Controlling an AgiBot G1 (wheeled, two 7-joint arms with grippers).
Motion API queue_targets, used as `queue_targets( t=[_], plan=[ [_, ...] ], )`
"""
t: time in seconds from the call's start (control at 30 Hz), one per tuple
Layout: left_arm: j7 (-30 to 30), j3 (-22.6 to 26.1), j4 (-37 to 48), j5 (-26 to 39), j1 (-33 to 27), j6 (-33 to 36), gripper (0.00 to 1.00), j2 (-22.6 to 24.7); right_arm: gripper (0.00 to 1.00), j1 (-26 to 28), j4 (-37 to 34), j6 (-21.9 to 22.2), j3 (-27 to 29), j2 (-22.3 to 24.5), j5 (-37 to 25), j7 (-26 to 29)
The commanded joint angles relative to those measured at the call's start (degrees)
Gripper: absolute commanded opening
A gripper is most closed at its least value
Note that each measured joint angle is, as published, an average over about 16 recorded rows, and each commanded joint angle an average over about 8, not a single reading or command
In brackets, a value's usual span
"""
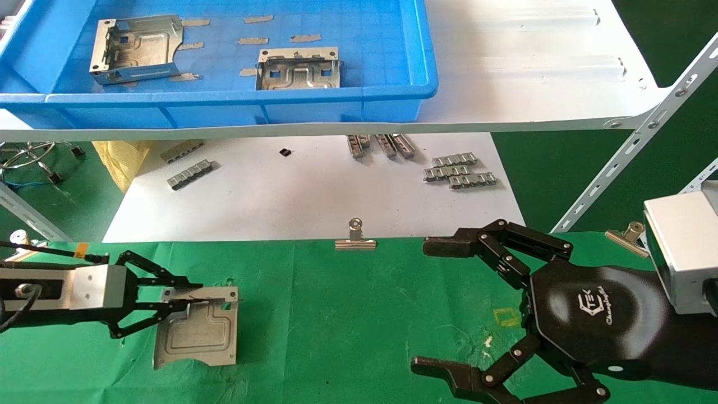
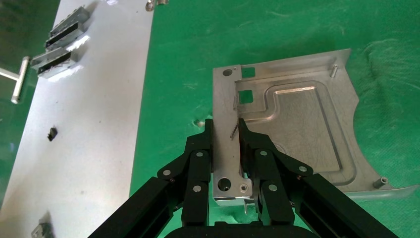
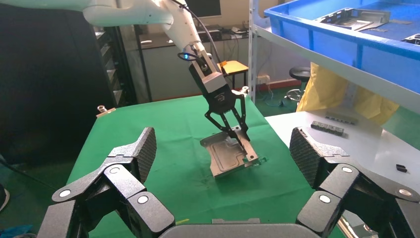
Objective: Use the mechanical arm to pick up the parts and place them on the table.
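My left gripper (image 1: 179, 294) is shut on the folded rim of a silvery sheet-metal part (image 1: 199, 331) over the left of the green table (image 1: 348, 325). In the left wrist view both fingers (image 2: 198, 158) pinch the rim, and the plate (image 2: 302, 129) spreads over the cloth beyond them. The right wrist view shows this part (image 3: 225, 158) tilted, gripped edge raised, low edge at the cloth. My right gripper (image 1: 424, 306) is open and empty over the table's right side. Two more parts (image 1: 137, 47) (image 1: 299, 68) lie in the blue bin (image 1: 224, 98).
The bin stands on a white shelf board (image 1: 533, 84) above a white sheet (image 1: 308, 196) with small grey ridged strips (image 1: 460, 171). Binder clips (image 1: 355, 235) (image 1: 625, 233) edge the cloth. A slanted metal shelf brace (image 1: 634, 146) stands at the right.
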Motion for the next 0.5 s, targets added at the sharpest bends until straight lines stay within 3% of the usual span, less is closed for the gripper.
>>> queue_targets(
  t=[0.03,0.5],
  plan=[
    [0.2,0.06,0.73,0.05,0.12,-0.05,0.97,0.4,1.0,0.0,0.0,0.0,0.0,0.0,0.0,0.0],
    [3.21,-0.44,1.53,-0.73,-0.03,1.06,1.0,0.8,1.0,0.0,0.0,0.0,-0.01,0.0,0.01,-0.01]
  ],
)
